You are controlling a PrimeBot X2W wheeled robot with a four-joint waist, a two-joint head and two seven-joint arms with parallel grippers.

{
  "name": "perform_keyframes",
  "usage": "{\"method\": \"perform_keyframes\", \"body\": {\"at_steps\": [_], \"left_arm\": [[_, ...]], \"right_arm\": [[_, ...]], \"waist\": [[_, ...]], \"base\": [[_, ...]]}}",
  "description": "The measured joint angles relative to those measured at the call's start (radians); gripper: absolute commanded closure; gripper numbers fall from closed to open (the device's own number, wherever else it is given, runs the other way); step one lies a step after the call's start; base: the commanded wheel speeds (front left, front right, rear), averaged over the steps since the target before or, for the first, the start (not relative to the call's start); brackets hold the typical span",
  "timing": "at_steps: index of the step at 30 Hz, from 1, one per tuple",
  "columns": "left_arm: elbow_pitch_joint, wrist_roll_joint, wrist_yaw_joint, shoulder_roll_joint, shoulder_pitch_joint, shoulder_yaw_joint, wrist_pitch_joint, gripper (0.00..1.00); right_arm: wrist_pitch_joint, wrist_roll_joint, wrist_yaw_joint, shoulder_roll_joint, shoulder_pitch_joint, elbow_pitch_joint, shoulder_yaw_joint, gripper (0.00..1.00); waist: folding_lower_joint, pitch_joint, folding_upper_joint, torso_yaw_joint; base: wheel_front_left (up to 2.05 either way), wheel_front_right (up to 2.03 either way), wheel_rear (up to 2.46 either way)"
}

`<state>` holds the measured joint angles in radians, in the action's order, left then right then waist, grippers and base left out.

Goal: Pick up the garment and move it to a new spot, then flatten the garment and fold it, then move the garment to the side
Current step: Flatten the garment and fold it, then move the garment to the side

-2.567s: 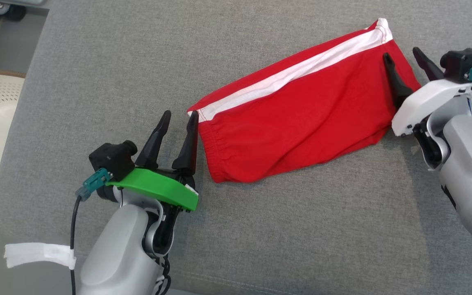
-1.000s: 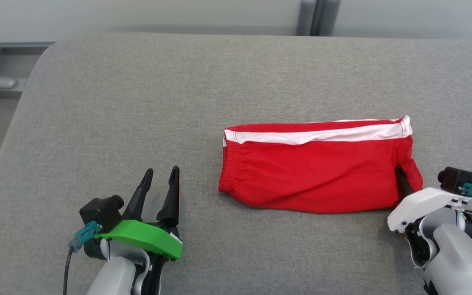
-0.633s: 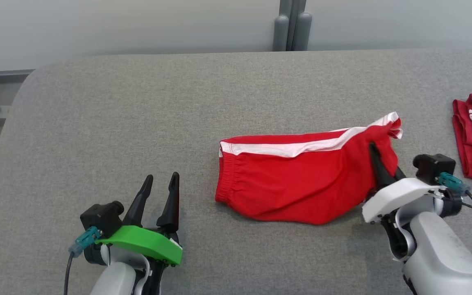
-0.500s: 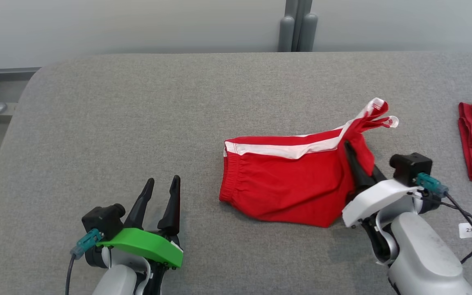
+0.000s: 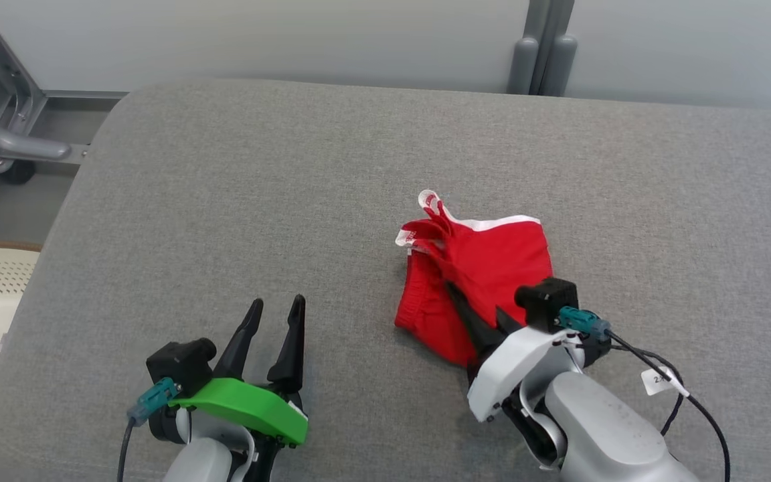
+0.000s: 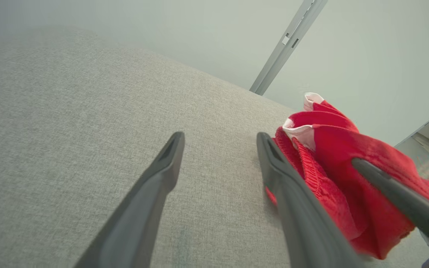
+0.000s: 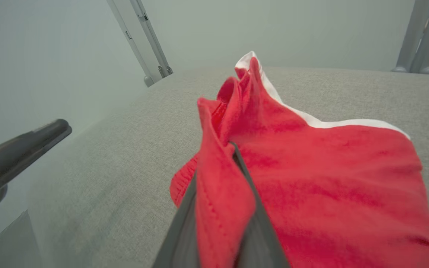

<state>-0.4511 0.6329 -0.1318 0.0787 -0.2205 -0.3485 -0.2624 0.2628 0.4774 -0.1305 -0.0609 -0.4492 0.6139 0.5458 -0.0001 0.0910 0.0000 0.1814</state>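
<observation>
Folding, I judge: my right gripper (image 5: 474,299), pinched on the red, white-striped cloth shorts (image 5: 492,258) at mid grey padded table (image 5: 225,201), doubles them over; my left gripper (image 5: 277,302) stands wide, idle. Next: align edges, release.
</observation>
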Motion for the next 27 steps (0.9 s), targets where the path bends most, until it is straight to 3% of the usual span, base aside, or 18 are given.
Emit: {"method": "perform_keyframes", "body": {"at_steps": [1,2,4,10,14,19,27], "left_arm": [[-0.001,0.000,0.000,0.001,0.000,-0.002,0.000,0.00],[-0.002,0.000,0.000,0.001,0.000,-0.004,0.000,0.00],[-0.002,0.000,0.000,0.001,0.000,-0.003,0.000,0.00],[-0.001,0.000,0.000,0.006,0.012,0.019,0.000,0.00],[0.002,-0.004,0.000,0.006,0.020,0.031,0.000,0.00],[0.024,-0.038,0.000,0.007,0.018,0.016,0.000,0.00],[0.032,-0.055,0.000,0.005,0.013,0.009,0.000,0.00]], "right_arm": [[0.000,0.006,0.000,0.003,-0.005,0.020,0.019,1.00],[0.000,0.014,0.000,0.008,-0.007,0.038,0.030,0.83],[0.000,0.033,0.000,0.009,-0.009,0.056,0.049,0.00],[0.000,0.105,0.000,0.012,-0.020,-0.009,0.041,0.00],[0.000,0.090,0.000,0.006,-0.009,-0.053,-0.083,0.00],[0.000,0.018,0.000,-0.031,0.020,0.037,-0.274,0.00],[0.000,0.007,0.000,-0.015,0.019,0.178,-0.322,0.00]], "waist": [[0.0000,-0.001,0.0000,0.006],[0.0000,-0.002,0.0000,0.011],[0.0000,-0.004,0.0000,0.021],[0.0000,-0.008,0.0000,0.020],[0.0000,-0.011,0.0000,0.004],[0.0000,-0.003,0.0000,-0.010],[0.0000,0.018,0.0000,-0.001]], "base": [[0.00,0.00,0.00],[0.00,0.00,0.00],[0.00,0.00,0.00],[0.00,0.00,0.00],[0.00,0.00,0.00],[0.00,0.00,0.00],[0.00,0.00,0.00]]}}
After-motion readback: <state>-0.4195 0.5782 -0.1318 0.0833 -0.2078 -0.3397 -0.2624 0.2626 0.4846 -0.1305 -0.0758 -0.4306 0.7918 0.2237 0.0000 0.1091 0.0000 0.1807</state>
